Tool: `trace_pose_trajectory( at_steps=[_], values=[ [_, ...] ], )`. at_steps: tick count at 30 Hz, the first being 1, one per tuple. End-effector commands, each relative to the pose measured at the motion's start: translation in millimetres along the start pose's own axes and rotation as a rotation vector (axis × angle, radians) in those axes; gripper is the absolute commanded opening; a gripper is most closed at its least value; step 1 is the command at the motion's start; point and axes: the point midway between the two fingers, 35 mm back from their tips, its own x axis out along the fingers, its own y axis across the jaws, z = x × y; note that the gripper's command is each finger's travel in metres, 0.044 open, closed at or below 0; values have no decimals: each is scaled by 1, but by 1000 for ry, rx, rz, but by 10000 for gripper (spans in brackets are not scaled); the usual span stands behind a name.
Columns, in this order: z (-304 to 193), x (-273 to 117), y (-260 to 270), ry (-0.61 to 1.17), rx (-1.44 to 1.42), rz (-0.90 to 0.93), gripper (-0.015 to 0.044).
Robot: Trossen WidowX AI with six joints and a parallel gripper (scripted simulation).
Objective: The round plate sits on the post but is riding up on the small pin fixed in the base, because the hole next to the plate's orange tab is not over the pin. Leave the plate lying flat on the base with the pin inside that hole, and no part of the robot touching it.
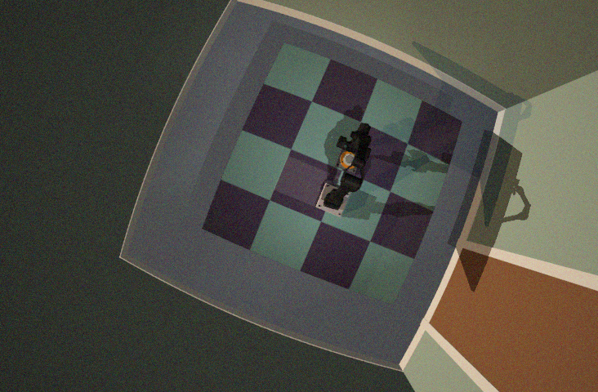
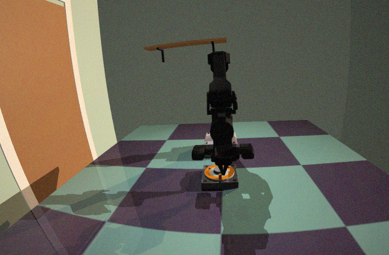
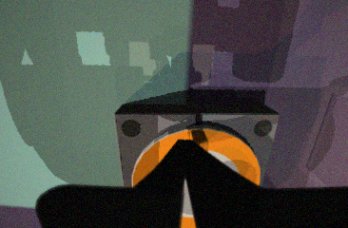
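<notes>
Claw: black, two fingers pressed together into one tapered point (image 2: 221, 171); closed with nothing between them; in the wrist view the fingers fill the lower frame as a dark wedge with only a thin pale slit showing between them

Claw position: tip down on the near part of the round plate, beside the orange tab; contact looks likely but the tip hides the exact spot

Round plate: flat orange ring (image 2: 210, 170) with a paler grey-white centre; matte, smooth; lies on the base; its near half is covered by the fingers in the wrist view (image 3: 229, 147); whether it lies flat or tilted cannot be told

Orange tab: small stub (image 2: 220, 178) sticking out at the plate's near edge in the exterior view, over the base top

Hole and pin: hard to make out; a short dark upright mark shows at the plate's far rim in the wrist view, too small to identify

Base: square grey block (image 2: 205, 182) with dark sides; round dark recesses in its far corners (image 3: 130, 127); stands on the surface

Surface: checkered teal and purple squares (image 2: 306, 186), crossed by blocky shadows

Arm: black, jointed, rising tall behind the base (image 2: 219, 90); in the top view (image 1: 355, 152) much of the plate shows beside it, as an orange ring with a pale centre
</notes>
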Motion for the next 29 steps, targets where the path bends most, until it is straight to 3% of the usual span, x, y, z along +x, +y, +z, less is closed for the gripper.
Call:
trace_pose_trajectory(
  at_steps=[1,7,29],
  values=[
    [2,-16,-1,-9,-4,-5,0],
    [-2,-45,1,-9,-4,-4,0],
    [-1,-39,1,-11,-2,0,0]
  ],
)
